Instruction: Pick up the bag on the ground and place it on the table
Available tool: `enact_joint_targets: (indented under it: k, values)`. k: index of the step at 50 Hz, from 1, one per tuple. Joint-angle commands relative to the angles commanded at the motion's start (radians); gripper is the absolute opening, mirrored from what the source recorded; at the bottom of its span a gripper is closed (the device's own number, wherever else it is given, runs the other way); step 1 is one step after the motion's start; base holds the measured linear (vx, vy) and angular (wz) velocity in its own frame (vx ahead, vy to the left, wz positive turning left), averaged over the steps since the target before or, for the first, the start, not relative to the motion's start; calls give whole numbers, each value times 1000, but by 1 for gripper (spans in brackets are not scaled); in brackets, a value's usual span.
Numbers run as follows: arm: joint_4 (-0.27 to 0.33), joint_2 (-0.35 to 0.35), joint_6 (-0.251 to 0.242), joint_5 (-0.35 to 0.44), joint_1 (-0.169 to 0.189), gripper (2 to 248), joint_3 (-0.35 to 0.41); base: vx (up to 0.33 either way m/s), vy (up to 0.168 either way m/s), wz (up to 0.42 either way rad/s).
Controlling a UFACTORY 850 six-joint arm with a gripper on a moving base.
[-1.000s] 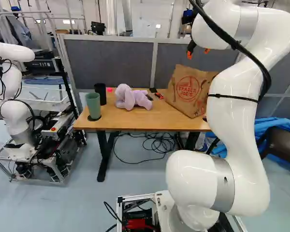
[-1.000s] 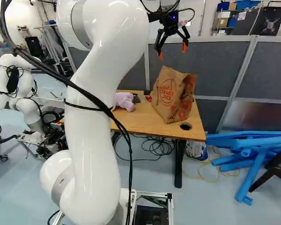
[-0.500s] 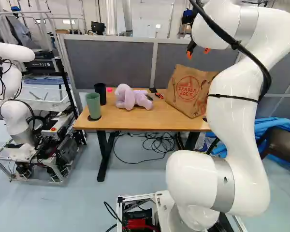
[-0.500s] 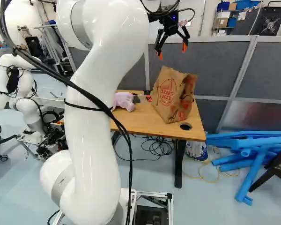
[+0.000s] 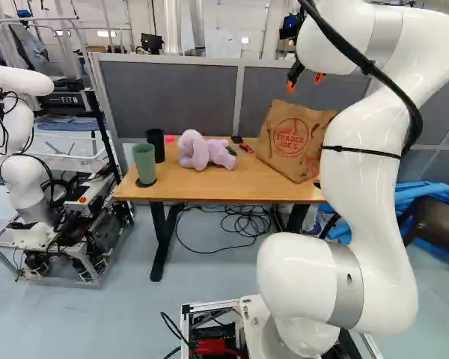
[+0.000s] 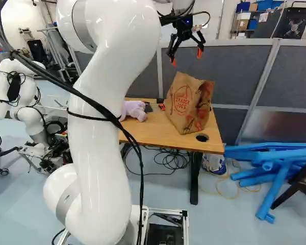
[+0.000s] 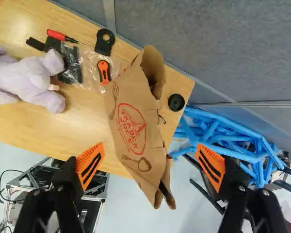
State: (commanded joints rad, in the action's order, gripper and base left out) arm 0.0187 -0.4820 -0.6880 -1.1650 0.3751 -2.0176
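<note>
Cables run along your arm. Off to its left stands another robot; beside the table's right end, blue padded pipes lie on the floor. On that table, nearest its left end, you have a green cup, then a black cup and a purple plush toy. Your end effector hangs above the table's right part, fingers spread wide, holding nothing. Below it, on the table's right end, stands the brown paper bag, its printed face turned towards your base and the toy. In the wrist view, its long axis runs from between your two fingers away towards the grey partition, slightly slanted. Just beside its far part are an orange-handled cutter and clear plastic, with a red-handled screwdriver further over. The partition closes off the table's back.
</note>
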Motion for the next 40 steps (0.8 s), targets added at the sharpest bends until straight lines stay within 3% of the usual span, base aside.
enact_joint_targets:
  k: [40]
  values:
    - [-2, 96, 87, 256, -47, 247, 243, 0, 0, 0]
